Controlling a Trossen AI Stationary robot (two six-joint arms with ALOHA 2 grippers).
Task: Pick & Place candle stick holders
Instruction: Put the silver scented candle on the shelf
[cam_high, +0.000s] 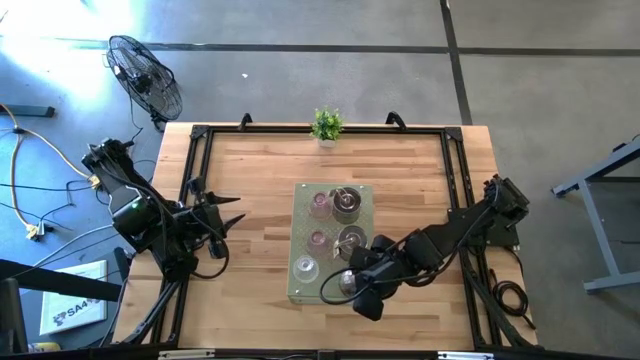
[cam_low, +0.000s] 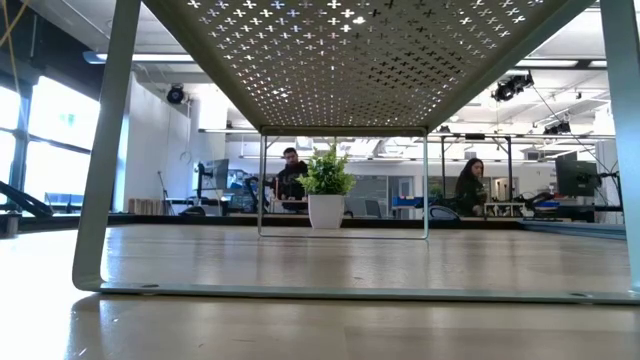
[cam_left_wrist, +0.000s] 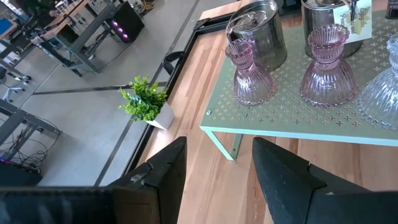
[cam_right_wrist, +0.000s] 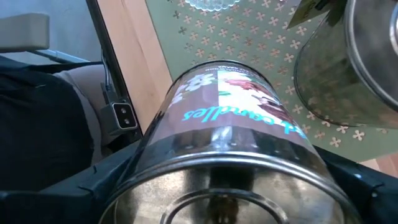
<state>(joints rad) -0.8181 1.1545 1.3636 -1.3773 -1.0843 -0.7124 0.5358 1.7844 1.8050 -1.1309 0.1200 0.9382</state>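
A pale green perforated stand (cam_high: 360, 195) holds two pink glass holders (cam_high: 320, 205) (cam_high: 318, 240), two silvery metal holders (cam_high: 345, 203) (cam_high: 352, 240) and a clear glass holder (cam_high: 305, 268). My right gripper (cam_high: 347, 282) is at the stand's near right corner, shut on another silvery metal holder with a flowered label (cam_right_wrist: 224, 106). My left gripper (cam_high: 232, 210) is open and empty to the left of the stand, and its wrist view shows the gap between its fingers (cam_left_wrist: 217, 174). The low view shows the stand's underside (cam_low: 340, 60). My right gripper pinches the labelled metal holder by its round side wall (cam_right_wrist: 155, 155), one finger (cam_right_wrist: 106, 180) on each side. The fingers come from the table's right, slanting down. The holder is tipped, one round end (cam_right_wrist: 217, 199) toward the wrist. Whether it touches the stand does not show.
A small green potted plant (cam_high: 326, 125) stands at the table's far edge. A black frame (cam_high: 195, 150) runs along the table's sides. Bare wood lies between the stand and my left gripper. People sit in the room beyond the table (cam_low: 290, 170).
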